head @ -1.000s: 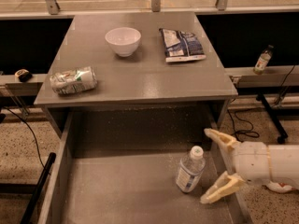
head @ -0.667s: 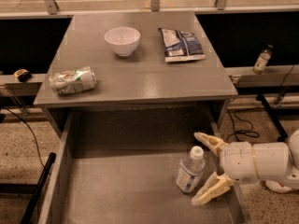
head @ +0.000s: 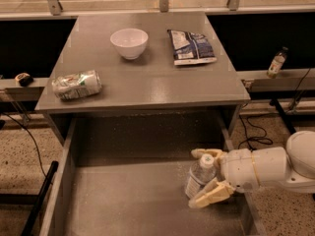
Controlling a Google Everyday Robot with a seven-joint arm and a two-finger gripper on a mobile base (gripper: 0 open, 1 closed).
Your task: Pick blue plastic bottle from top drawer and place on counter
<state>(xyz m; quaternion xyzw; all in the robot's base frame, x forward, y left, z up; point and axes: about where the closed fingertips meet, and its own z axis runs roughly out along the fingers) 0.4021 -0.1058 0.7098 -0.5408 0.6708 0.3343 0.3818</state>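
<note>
The blue plastic bottle (head: 198,177), clear with a white cap, stands upright at the right side of the open top drawer (head: 123,205). My gripper (head: 195,179) reaches in from the right. Its cream fingers straddle the bottle, one finger (head: 204,154) behind the cap and the other low in front of the base. The jaws are spread wider than the bottle, and I cannot tell whether they touch it. The counter (head: 147,82) lies above and behind the drawer.
On the counter are a white bowl (head: 129,42), a blue-white snack bag (head: 191,46) and a crushed green-white can (head: 76,84) at the left edge. A small dark-capped bottle (head: 277,63) stands on the right ledge. The drawer's right wall runs just under my arm.
My gripper has moved left across the drawer, from beside the bottle to around it. The gap between the fingers has narrowed. The bottle has not moved.
</note>
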